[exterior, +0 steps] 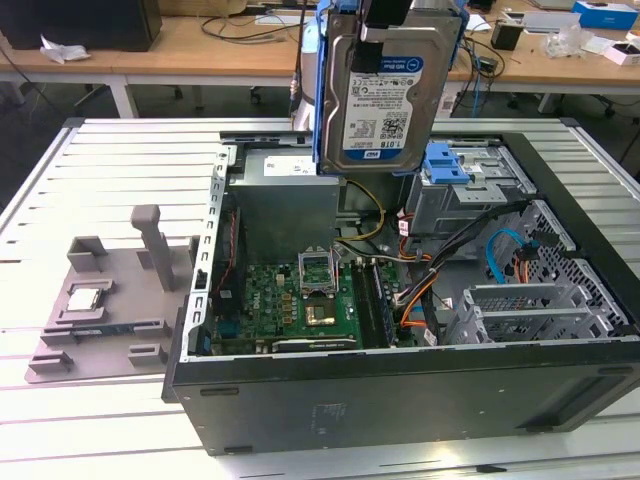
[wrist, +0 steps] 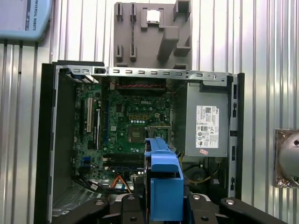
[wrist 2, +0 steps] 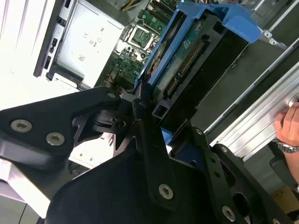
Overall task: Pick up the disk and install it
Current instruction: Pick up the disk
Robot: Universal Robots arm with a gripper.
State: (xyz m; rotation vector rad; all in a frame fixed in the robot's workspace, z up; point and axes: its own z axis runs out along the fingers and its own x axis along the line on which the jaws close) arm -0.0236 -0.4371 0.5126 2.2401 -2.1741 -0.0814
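Observation:
The disk (exterior: pixel 383 100), a silver hard drive with a white and blue label in a blue carrier frame, hangs upright high above the open computer case (exterior: pixel 400 400). My gripper (exterior: pixel 386 28) is shut on its upper end. In the second wrist view the black fingers (wrist 2: pixel 140 112) clamp the disk (wrist 2: pixel 187 56), whose green circuit-board side shows. The first wrist view looks straight down past the blue carrier (wrist: pixel 163 186) onto the motherboard (wrist: pixel 126 121). The grey drive cage with a blue latch (exterior: pixel 447 165) stands at the case's far corner on the exterior view's right.
A grey fixture plate (exterior: pixel 110 290) holding a small square CPU chip (exterior: pixel 85 297) lies on the slatted table on the exterior view's left. The power supply (exterior: pixel 285 195), cables (exterior: pixel 420 290) and expansion bays (exterior: pixel 530 310) sit inside the case. A person's hand (wrist 2: pixel 287 126) rests at the table edge.

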